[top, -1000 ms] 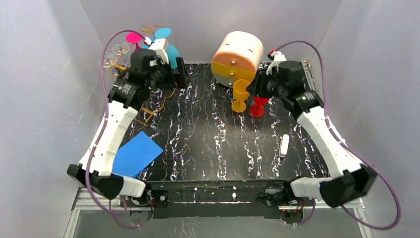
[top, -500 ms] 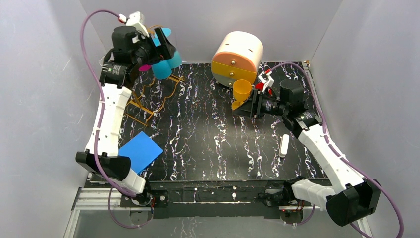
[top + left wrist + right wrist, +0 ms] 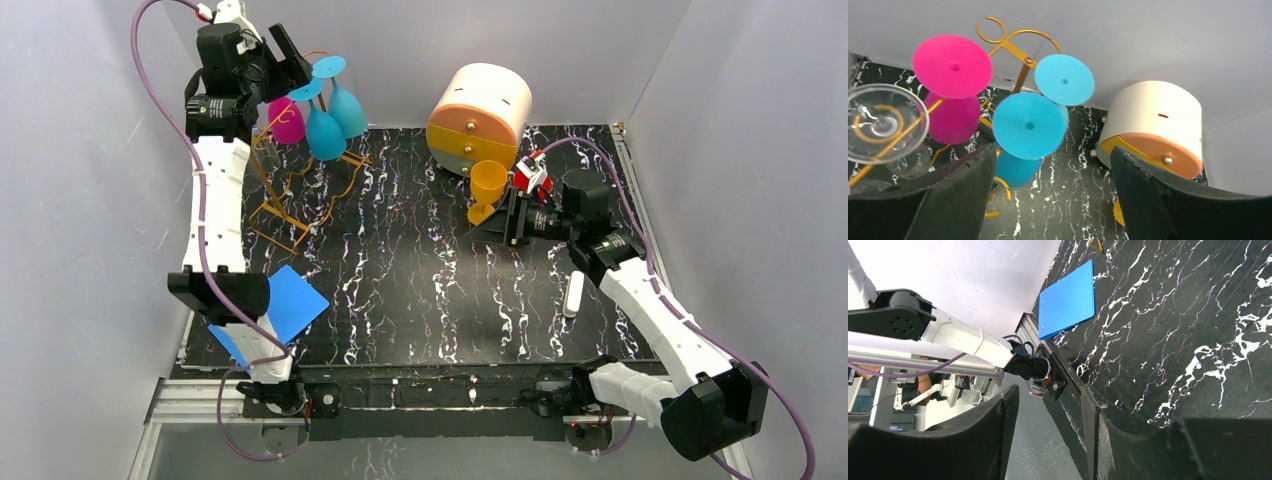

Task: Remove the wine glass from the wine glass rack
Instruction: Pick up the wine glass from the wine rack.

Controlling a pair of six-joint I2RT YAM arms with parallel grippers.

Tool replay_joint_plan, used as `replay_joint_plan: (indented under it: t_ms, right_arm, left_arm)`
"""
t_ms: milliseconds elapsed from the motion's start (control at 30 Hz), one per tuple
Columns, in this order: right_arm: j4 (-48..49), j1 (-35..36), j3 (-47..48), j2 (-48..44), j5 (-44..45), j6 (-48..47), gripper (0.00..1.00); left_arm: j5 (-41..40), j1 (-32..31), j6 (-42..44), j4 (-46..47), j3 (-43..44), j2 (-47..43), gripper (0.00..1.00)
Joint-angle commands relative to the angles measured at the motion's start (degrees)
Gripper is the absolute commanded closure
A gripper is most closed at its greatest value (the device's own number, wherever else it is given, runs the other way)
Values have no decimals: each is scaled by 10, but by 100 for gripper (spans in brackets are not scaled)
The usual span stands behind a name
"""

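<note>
The gold wire wine glass rack (image 3: 283, 192) stands at the table's far left. A pink glass (image 3: 288, 120) and two blue glasses (image 3: 325, 132) hang upside down from it. In the left wrist view I see the rack's top loops (image 3: 1013, 49), the pink foot (image 3: 952, 66), the nearer blue foot (image 3: 1029, 125), the second blue foot (image 3: 1064, 79) and a clear glass (image 3: 880, 122). My left gripper (image 3: 290, 62) is open and empty, raised beside the rack's top; it also shows in its wrist view (image 3: 1053, 200). My right gripper (image 3: 490, 228) is open and empty, raised by an orange glass (image 3: 487, 185).
A round cream-and-orange drawer box (image 3: 480, 118) stands at the back middle and shows in the left wrist view (image 3: 1153, 125). A blue card (image 3: 272, 310) lies front left, also in the right wrist view (image 3: 1068, 300). A small white stick (image 3: 573, 293) lies on the right.
My left arm has risen a little and moved to beside the rack's top, gripper open. My right gripper has left the red glass and turned sideways; the red glass still partly shows.
</note>
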Motion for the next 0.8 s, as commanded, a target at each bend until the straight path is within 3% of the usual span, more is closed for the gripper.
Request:
replay_joint_plan:
  t_ms: [0,333,767]
  right_arm:
    - [41,3,-2,-10,-12,26,43]
    - [4,5,9,7,4,20,43]
    - [-34,4,20,14,13,22,44]
  left_arm:
    - [65,42,13,-47,56,38,21]
    - [127,86,17,-7,5,53,30]
    - [206,88,-17,35,9,107,34]
